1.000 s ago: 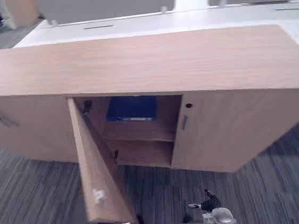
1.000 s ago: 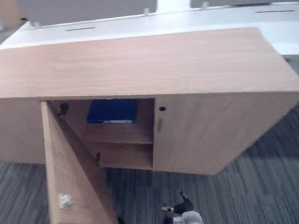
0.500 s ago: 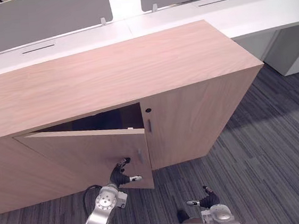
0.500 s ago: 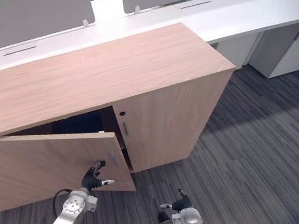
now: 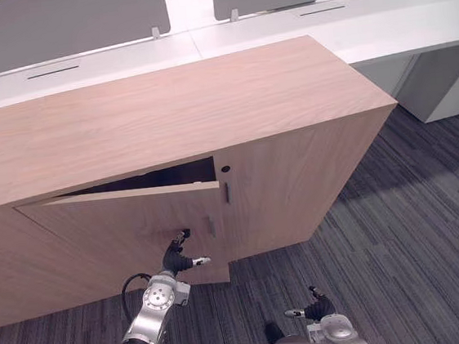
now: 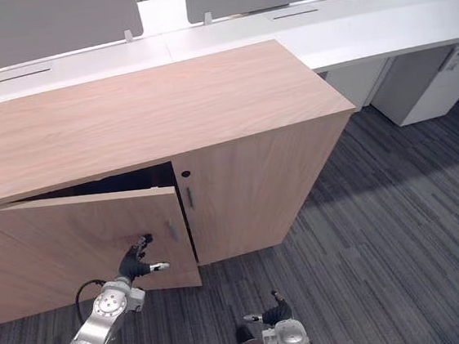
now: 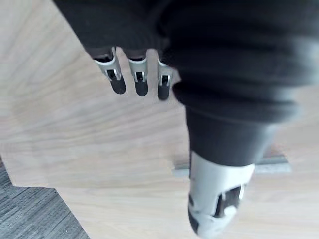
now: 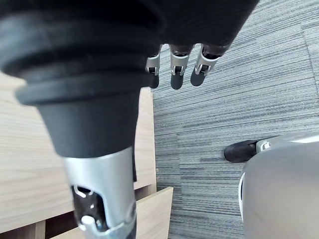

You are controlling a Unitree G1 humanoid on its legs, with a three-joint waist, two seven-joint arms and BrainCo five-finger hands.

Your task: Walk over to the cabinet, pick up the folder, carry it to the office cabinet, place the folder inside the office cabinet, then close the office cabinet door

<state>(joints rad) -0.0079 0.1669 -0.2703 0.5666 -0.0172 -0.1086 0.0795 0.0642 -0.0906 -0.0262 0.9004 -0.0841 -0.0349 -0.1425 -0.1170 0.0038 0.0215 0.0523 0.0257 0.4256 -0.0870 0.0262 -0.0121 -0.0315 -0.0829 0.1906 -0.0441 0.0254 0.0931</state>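
The office cabinet (image 5: pixel 166 113) stands on grey carpet (image 5: pixel 416 226).

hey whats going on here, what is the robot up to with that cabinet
A humanoid robot stands before a low wooden office cabinet. Its left hand reaches out with straight fingers to the front of the cabinet door, close to its handle. The door is nearly closed but not yet shut: a dark gap shows along its top edge, too dark to tell what is inside. The right hand hangs low and open, holding nothing.
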